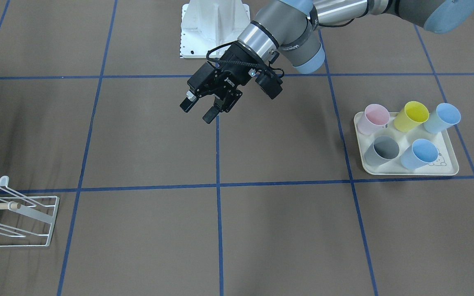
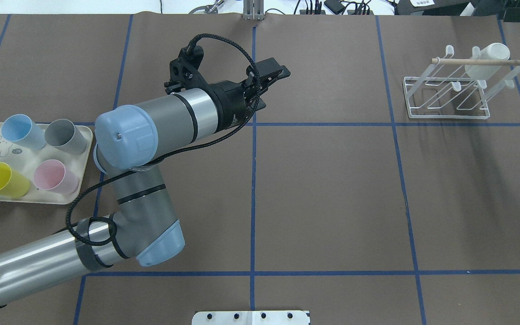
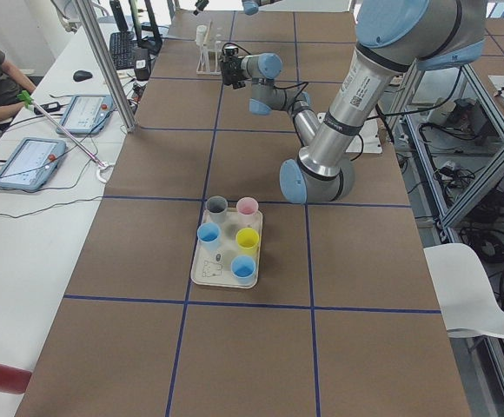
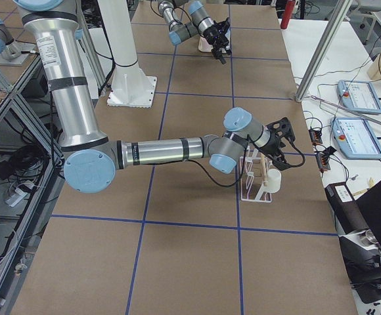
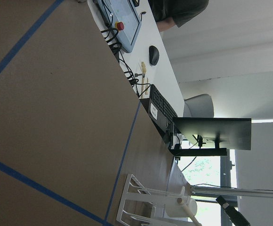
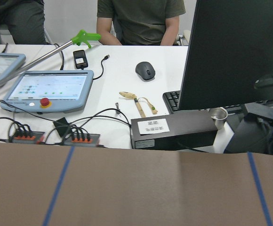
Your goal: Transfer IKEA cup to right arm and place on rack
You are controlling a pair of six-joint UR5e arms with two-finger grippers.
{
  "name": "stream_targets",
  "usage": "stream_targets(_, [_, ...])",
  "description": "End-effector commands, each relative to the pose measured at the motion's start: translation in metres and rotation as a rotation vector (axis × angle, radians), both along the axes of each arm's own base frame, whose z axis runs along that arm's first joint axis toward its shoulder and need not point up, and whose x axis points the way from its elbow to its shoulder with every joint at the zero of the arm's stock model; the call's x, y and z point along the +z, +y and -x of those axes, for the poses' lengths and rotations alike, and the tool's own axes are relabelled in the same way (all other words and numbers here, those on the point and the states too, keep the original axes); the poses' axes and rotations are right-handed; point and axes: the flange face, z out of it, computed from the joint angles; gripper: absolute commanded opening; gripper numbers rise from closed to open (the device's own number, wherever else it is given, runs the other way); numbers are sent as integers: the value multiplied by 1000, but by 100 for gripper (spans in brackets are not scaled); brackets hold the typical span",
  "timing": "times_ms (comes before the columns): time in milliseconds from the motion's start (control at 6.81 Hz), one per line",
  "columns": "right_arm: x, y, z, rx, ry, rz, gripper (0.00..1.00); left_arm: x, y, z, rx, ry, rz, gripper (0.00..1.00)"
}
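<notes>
Plain white IKEA cup [image 2: 489,58] hung tilted on a prong of the white wire rack [image 2: 446,118], by its wooden dowel. Left gripper [image 1: 204,110] mid-table, jaws spread, holding nothing. Right gripper [image 4: 284,133] just beside the rack, spread or closed, impossible to say

A robotics lab: a blue-taped grid table [image 2: 332,203], a teach pendant [image 6: 47,89] at nine o'clock, a monitor [image 6: 240,52] at two.

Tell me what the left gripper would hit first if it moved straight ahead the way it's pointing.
Probably bare table: the left gripper angles downward, and the rack lies off that line. Depth is unclear.
</notes>
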Motion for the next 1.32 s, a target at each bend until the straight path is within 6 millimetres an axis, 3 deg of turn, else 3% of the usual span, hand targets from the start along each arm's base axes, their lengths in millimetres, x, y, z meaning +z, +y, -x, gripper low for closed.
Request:
stream_targets(0, [-70,29,-1,15,-309,80,100,30,8,63,36,-219,-93,99])
stream_targets(294, [-119,53,16,-49,-505,155,100,112,-3,142,116,-451,-213,99])
stream_targets(441, [-145,65,43,-77,-590,189,100,153,-17,182,167,-558,-278,99])
stream_targets(734, [-183,74,76,-121,-696,227,100,231,-52,257,278,-750,-391,99])
stream_targets(1175, [-200,99,153,-104,-716,193,100,333,-115,339,403,-999,-470,99])
